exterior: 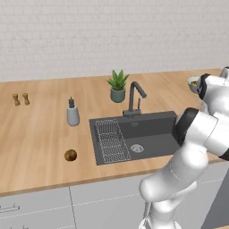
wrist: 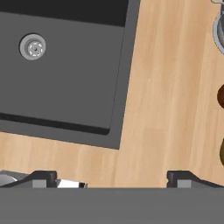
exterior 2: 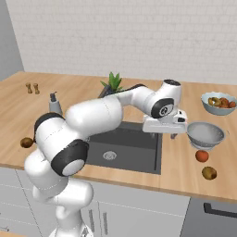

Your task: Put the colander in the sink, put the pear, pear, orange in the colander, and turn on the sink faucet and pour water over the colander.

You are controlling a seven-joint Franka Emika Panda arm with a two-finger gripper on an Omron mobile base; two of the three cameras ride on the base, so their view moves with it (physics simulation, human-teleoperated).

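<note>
Approaching colander: the gripper [exterior 2: 172, 134] hangs above bare counter between the sink [exterior 2: 139, 139] and the colander [exterior 2: 206, 134], which stands just beside it at 3 o'clock in the right base view.
Tool state: jaws spread wide, nothing between them; in the hand view the two fingertips [wrist: 41, 178] stand far apart over plain wood.
Step in hand: judged to be the first one, reaching for the colander; it stands on the counter and the sink holds no fruit.
Grip advice: bring the hand over the near rim of the colander, set one finger inside and one outside the perforated wall, and close on the rim; a grip across the whole bowl looks too wide for these jaws.
Carry advice: lift clear of the counter edge of the sink before swinging toward 9 o'clock, and set the colander down near the drain [exterior: 137, 148], away from the wire rack [exterior: 111, 140] at the basin's far side from the hand.
Hazard: the orange [exterior 2: 202, 156] lies at 6 o'clock of the colander, close to it; a low sweep could roll it.
Fruit positions: one pear [exterior 2: 209, 173] lies at 6 o'clock of the orange; the other pear [exterior: 70, 155] lies well apart, on the counter at 9 o'clock of the sink.
Faucet: the sink faucet [exterior: 133, 97] stands at 12 o'clock of the basin, no stream running.
Surface: light wooden counter, flat and matt, over grey cabinet fronts.
Room: white brick wall behind; potted plant [exterior: 118, 86], soap dispenser [exterior: 72, 112] and two small shakers [exterior: 21, 99] along the back; a pale bowl [exterior 2: 218, 103] of fruit at 12 o'clock of the colander.
</note>
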